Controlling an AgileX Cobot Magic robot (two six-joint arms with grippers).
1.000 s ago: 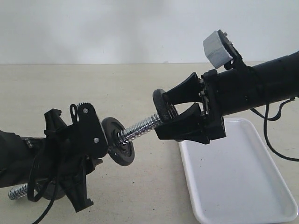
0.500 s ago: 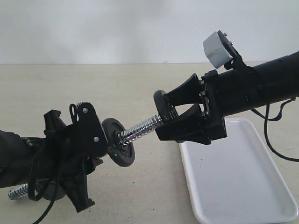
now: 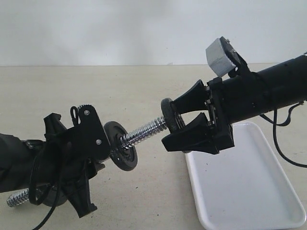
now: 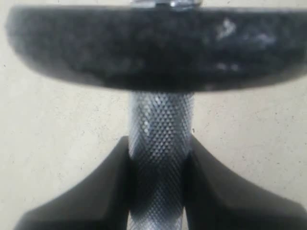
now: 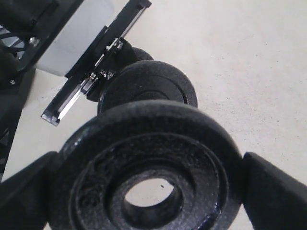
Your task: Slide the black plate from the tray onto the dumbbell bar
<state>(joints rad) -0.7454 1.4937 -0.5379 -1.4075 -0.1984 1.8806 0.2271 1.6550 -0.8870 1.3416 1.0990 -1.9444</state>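
- Black plate (image 3: 166, 109) hung in the air over the table. It was off the tray (image 3: 249, 191), just past its rim toward the table's middle, and stood edge-on at the threaded tip of the dumbbell bar (image 3: 144, 132).
- Only pale table showed through its hole in the right wrist view, so I judged it not yet on the bar.
- As cast metal, it was likely heavy for its size and rigid, with a grainy matte skin unlikely to slip. The rim was the place to hold it, leaving the hole free.
- Right gripper (image 3: 171, 122) did so, jaws spread wide and pinching opposite sides of the rim.
- Left gripper (image 4: 160, 153) was clamped partway closed round the bar's knurled grip, beside a second plate (image 3: 120, 152) already on the bar.
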